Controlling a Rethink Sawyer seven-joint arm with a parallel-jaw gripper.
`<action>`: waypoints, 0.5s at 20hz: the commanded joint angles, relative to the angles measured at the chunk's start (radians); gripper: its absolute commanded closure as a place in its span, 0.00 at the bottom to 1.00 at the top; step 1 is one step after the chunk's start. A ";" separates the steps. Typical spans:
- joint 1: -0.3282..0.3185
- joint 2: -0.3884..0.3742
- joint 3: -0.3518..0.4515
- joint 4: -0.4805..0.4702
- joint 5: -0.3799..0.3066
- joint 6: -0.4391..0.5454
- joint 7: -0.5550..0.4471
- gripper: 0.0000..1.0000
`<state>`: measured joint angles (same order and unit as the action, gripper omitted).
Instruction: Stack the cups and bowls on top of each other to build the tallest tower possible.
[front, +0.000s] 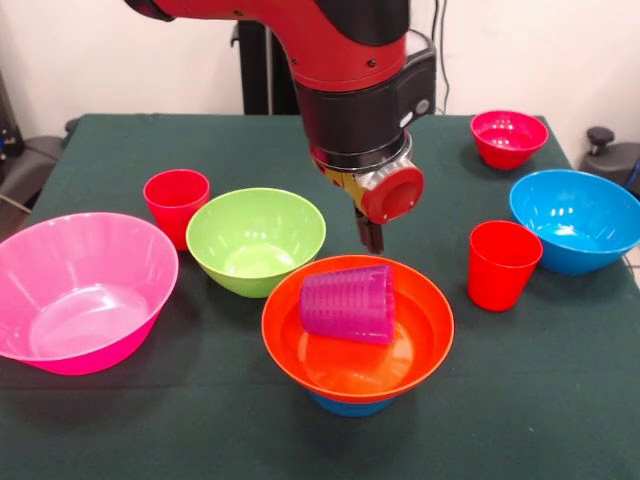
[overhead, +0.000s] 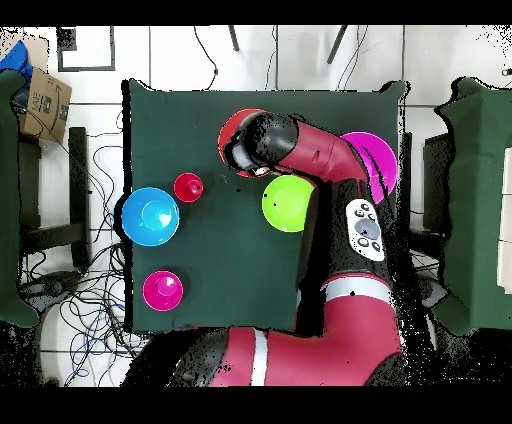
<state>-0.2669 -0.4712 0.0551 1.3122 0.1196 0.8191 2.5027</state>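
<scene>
Green tabletop (front: 120, 150) | purple cup (front: 347, 303) lies on its side in orange bowl (front: 420, 345), just below gripper (front: 370, 237) | jaws: cannot tell

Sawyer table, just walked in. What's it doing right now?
It is building a tower from cups and bowls. So far an orange bowl sits on a blue bowl, and a purple cup lies tipped on its side inside the orange one. The claw hangs just behind that cup, holding nothing visible. Around the pile, unstacked: a lime green bowl, large pink bowl, large blue bowl, small magenta bowl and two red cups.
</scene>
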 joint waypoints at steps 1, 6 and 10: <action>0.048 0.010 -0.004 -0.068 -0.117 0.079 -0.063 1.00; 0.002 -0.006 0.068 -0.159 -0.323 0.173 -0.484 1.00; -0.085 -0.063 0.164 -0.021 -0.393 0.041 -0.645 1.00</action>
<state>-0.2757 -0.4998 0.0864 1.2371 -0.1246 0.8726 2.3857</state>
